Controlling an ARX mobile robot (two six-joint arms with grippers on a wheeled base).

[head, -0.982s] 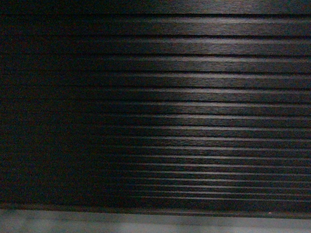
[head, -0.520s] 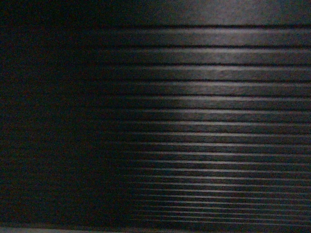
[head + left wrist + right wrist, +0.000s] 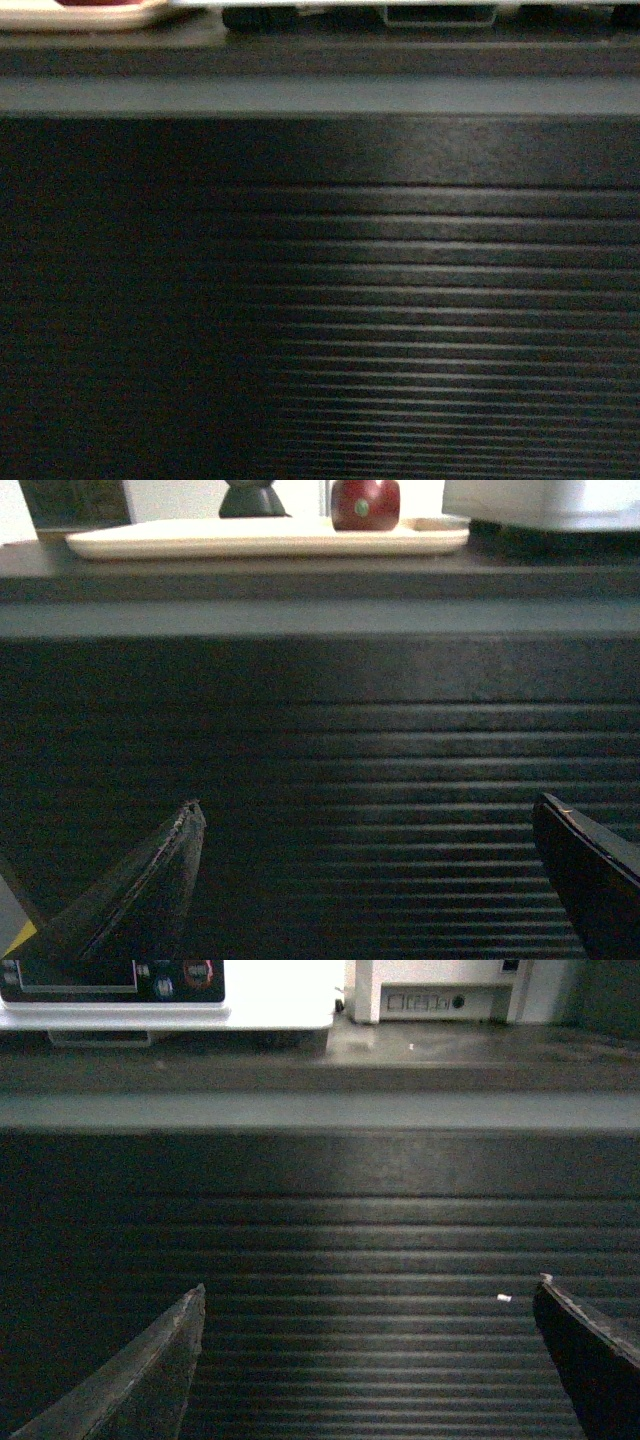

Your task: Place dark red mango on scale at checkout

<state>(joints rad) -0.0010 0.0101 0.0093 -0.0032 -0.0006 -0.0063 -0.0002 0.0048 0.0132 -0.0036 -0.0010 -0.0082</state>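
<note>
Mango sits on a beige tray up on the checkout worktop, well above both arms right now. The scale is just to the right of the tray, its black display panel facing the robot, with a white printer further right. Left gripper and right gripper are both down in front of the ribbed black front, fingers spread wide and holding nothing.

My guess is the step in hand is getting up to worktop height. The left arm looks best placed, since the fruit is nearly straight above it. I'd lift the arm clear of the worktop edge first, then come in over the tray rim and close across the mango's narrow width, not its ends, since glossy skin could slip.
</note>
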